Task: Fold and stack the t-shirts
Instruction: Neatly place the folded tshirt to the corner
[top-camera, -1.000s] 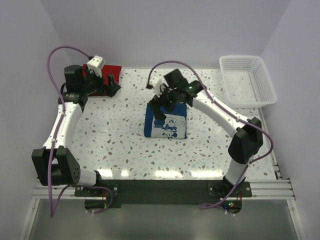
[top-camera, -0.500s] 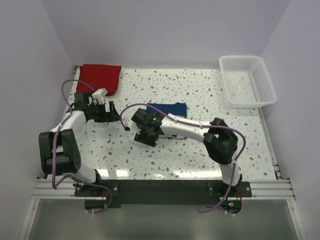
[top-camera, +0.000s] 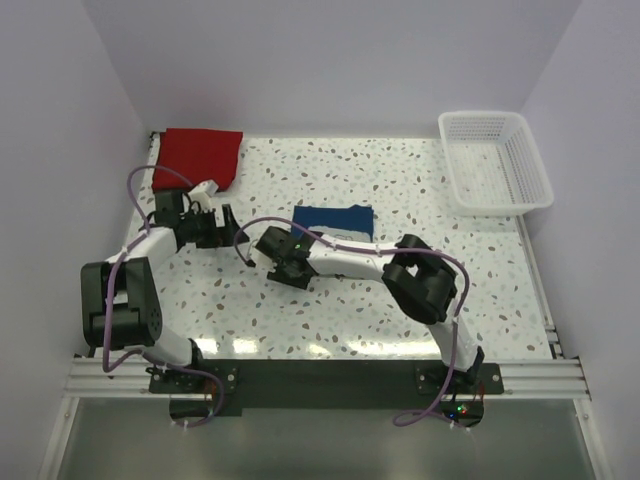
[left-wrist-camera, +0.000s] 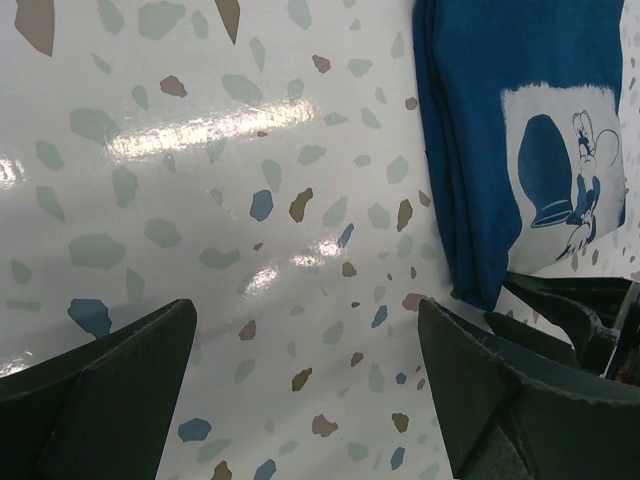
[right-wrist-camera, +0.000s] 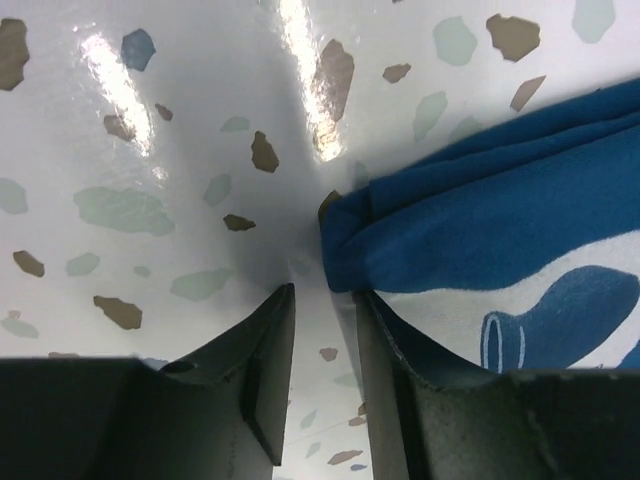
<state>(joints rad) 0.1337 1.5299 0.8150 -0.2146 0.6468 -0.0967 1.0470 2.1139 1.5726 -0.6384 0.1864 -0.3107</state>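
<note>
We take the folded blue t-shirt (top-camera: 335, 220) as our mark. It lies flat near the middle of the speckled worktop (top-camera: 330, 315). The wrist views show its layered edges and a white printed panel with a cartoon figure on its upper face.

The red t-shirt (top-camera: 200, 155) is folded too. It lies well apart from the blue one, to the left and farther back, against the far left corner of the worktop. The two shirts are not stacked. The white lattice basket (top-camera: 495, 160) stands to the right of the blue shirt and farther back.

The right gripper (right-wrist-camera: 322, 300) is at the blue shirt's near left corner. Its jaws stand a narrow gap apart with bare worktop showing between them. The corner of the cloth sits just past the tips, and one edge runs behind one finger (right-wrist-camera: 395, 370). No cloth is pinched yet.

The left gripper (left-wrist-camera: 305, 310) hovers over bare worktop to the left of the blue shirt. Its jaws are spread wide and hold nothing.
</note>
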